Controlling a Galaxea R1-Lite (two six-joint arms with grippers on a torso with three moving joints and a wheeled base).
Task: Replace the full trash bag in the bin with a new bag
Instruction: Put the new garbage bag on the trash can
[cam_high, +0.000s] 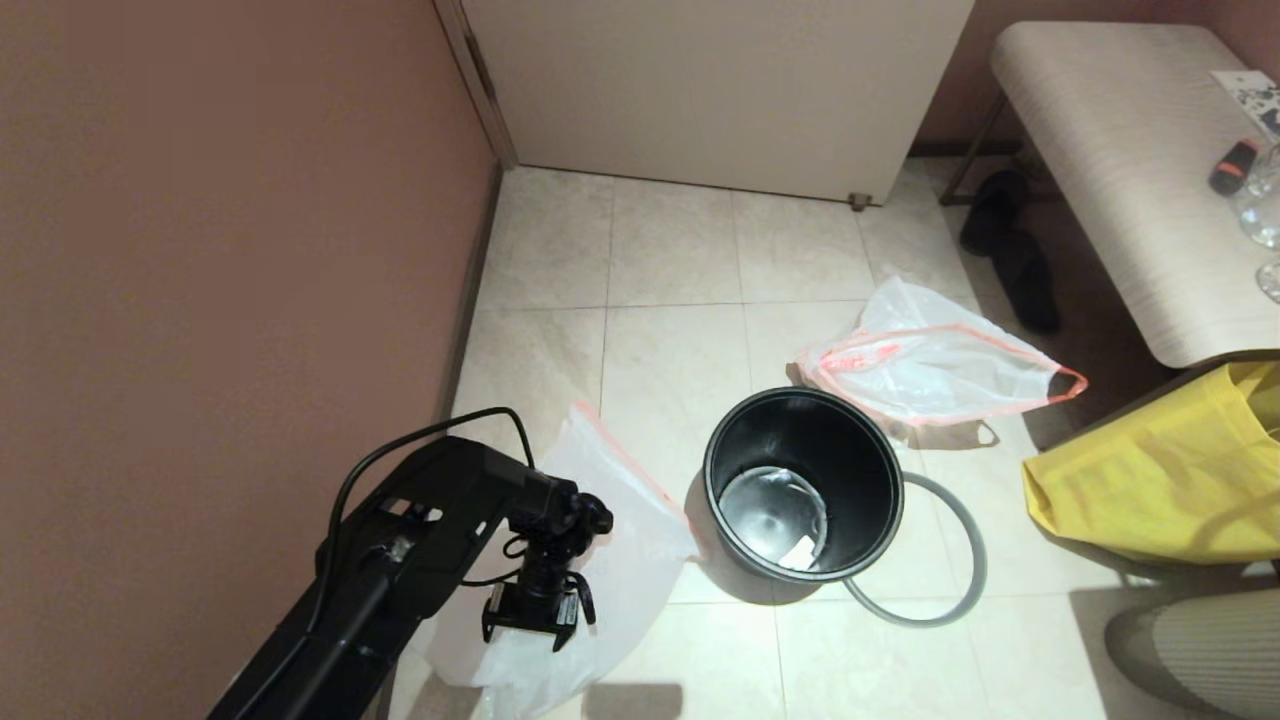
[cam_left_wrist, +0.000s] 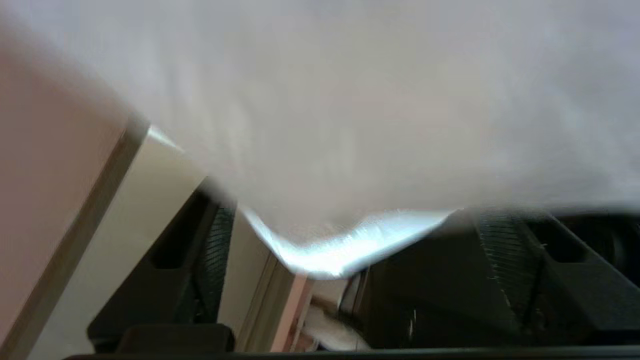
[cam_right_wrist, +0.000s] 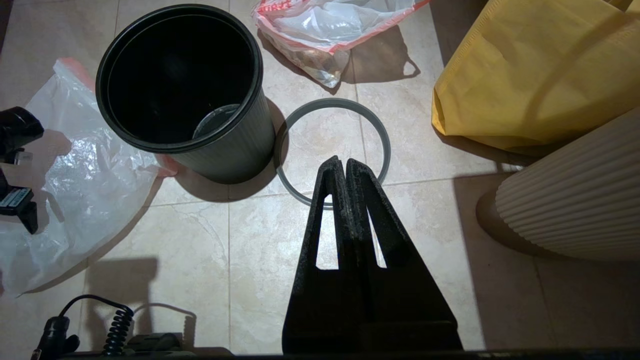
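Left claw (cam_high: 538, 618) hangs with fingers spread wide just over a limp white bag (cam_high: 620, 520) on the floor, left of the bin (cam_high: 803, 484); nothing gripped. Bin upright, unlined, grey hoop (cam_high: 935, 560) lying beside it. Another pink-hemmed bag (cam_high: 935, 365) lies behind the bin; right claw (cam_right_wrist: 345, 167) pinched closed, holding nothing.
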